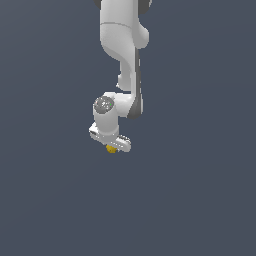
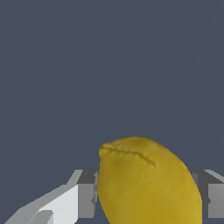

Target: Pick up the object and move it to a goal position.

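Note:
The object is a mustard-yellow, oval, lemon-like fruit with a crease near one end. In the wrist view it fills the gap between my two fingers. My gripper is shut on it, with one grey finger pad against one side and the other pad against the opposite side. In the exterior view the object shows as a small yellow spot poking out under the white gripper, near the middle of the picture. Most of the fruit is hidden there by the hand.
The white arm comes down from the top of the exterior view to the wrist. All around lies a plain dark grey-blue surface with no other objects or edges in sight.

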